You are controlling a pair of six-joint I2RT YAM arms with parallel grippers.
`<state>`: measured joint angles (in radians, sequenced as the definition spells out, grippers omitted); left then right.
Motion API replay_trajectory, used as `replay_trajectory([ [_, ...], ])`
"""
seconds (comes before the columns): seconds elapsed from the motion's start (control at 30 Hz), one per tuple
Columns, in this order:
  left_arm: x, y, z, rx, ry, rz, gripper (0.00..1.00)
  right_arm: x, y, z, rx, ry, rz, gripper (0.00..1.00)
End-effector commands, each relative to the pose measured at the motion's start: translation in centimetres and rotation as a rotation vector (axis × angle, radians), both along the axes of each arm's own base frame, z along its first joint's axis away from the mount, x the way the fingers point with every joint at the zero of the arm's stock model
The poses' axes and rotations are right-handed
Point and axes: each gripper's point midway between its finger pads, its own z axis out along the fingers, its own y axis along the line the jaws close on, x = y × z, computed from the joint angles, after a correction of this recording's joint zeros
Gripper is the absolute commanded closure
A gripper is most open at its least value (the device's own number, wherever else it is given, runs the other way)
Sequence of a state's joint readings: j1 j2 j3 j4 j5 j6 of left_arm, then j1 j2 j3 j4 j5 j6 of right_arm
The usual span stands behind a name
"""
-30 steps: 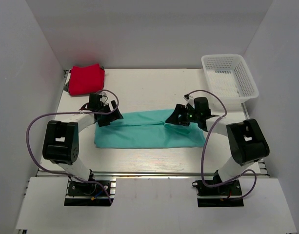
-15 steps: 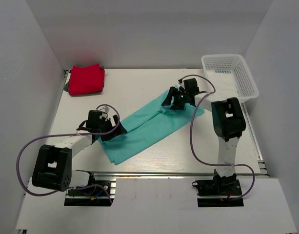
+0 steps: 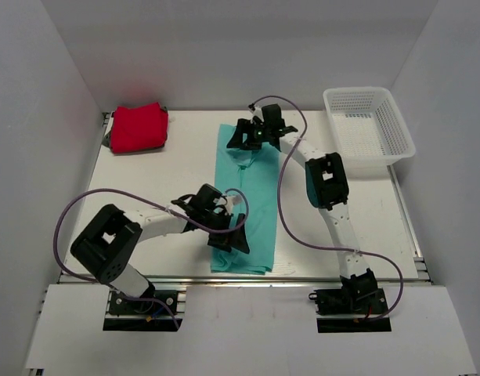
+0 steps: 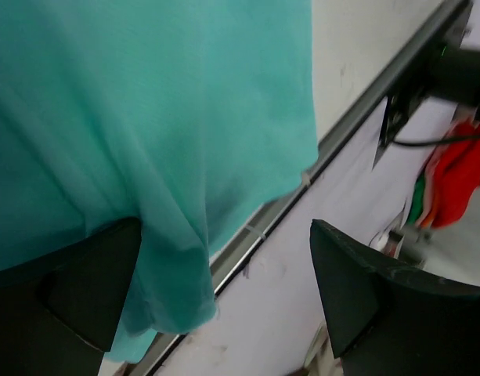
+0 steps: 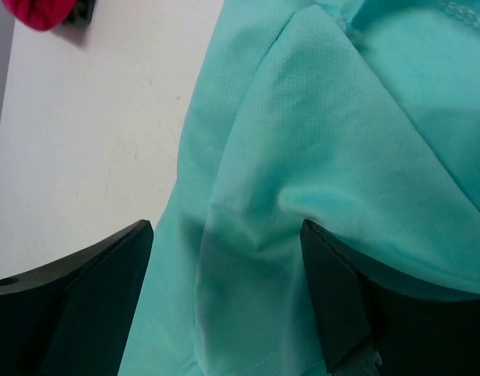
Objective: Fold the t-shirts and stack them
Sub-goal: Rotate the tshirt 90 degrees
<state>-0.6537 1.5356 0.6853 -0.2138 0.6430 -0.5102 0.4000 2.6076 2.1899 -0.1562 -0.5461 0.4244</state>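
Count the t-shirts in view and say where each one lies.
2. The teal t-shirt lies stretched near to far across the middle of the table; the red t-shirt sits folded at its far left corner. Another could hide under it.

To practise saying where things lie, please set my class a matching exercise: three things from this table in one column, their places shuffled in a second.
Things:
1. teal t-shirt
2. red t-shirt
3. white basket

Places:
A. far left corner
B. far right corner
C. in the middle, lying as a long strip

Pairs: 1-C; 2-A; 3-B
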Motion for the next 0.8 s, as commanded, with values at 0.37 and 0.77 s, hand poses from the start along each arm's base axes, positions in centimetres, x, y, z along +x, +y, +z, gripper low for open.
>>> replay_trajectory([
  [0.37,-5.0,-2.2,2.9,0.046,-0.161,-0.263,0.0,-0.4,1.2,7.3,-0.102,-0.264,0.029,0.1],
  [0.77,4.8,4.3,9.9,0.256,-0.592,0.369,0.0,-5.0,-4.9,10.1,-0.307,-0.229,-0.137,0.1],
])
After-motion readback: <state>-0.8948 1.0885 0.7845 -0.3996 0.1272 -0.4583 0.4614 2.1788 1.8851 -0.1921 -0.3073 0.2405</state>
